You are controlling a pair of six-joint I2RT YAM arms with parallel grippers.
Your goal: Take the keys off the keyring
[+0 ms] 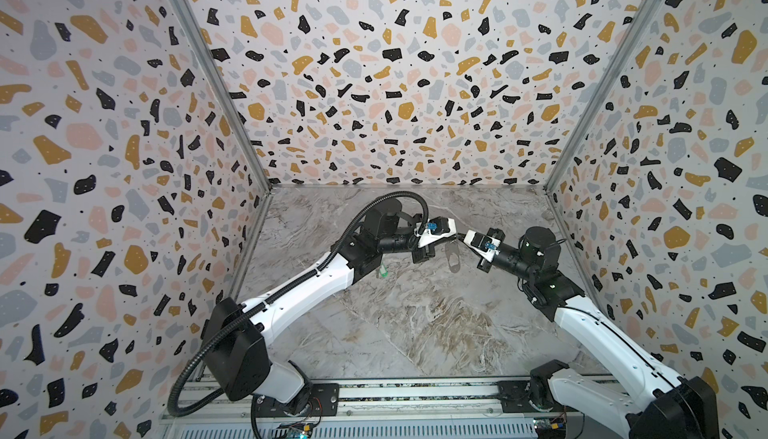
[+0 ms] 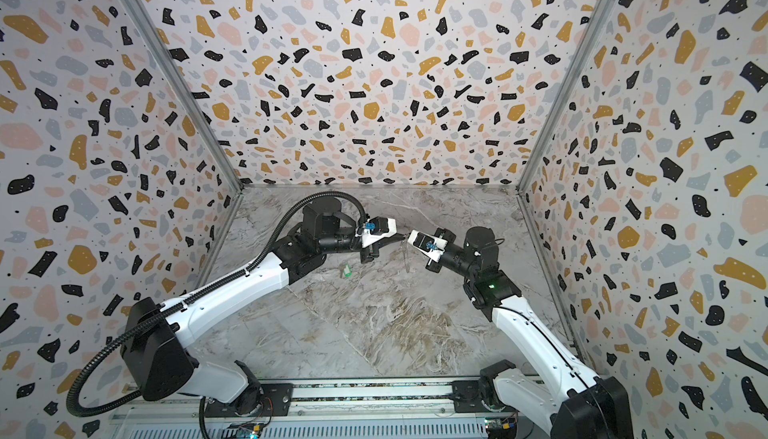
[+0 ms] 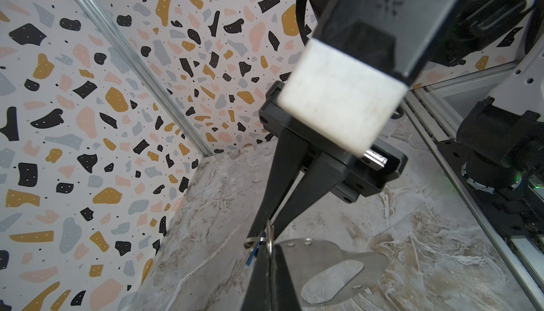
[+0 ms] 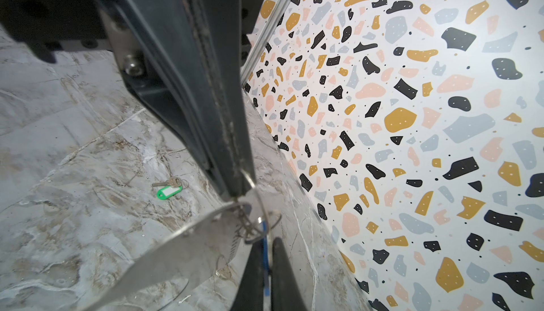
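Both grippers meet in the air over the far middle of the table. My left gripper (image 1: 452,235) (image 3: 270,249) is shut on the wire ring at the top of the keyring (image 1: 454,258) (image 3: 338,265). The keyring is a flat grey tab with an oval cut-out, and it hangs below the jaws. My right gripper (image 1: 462,238) (image 4: 266,241) is shut on the blue tag (image 4: 265,265) of one key, whose small ring is still tangled in the wire ring. The other key, with the green tag (image 1: 383,271) (image 4: 169,190), lies loose on the table below the left forearm.
The marble-patterned table (image 1: 415,324) is boxed in by terrazzo-print walls (image 1: 374,83) on three sides. A metal rail with both arm bases (image 1: 374,399) runs along the near edge.
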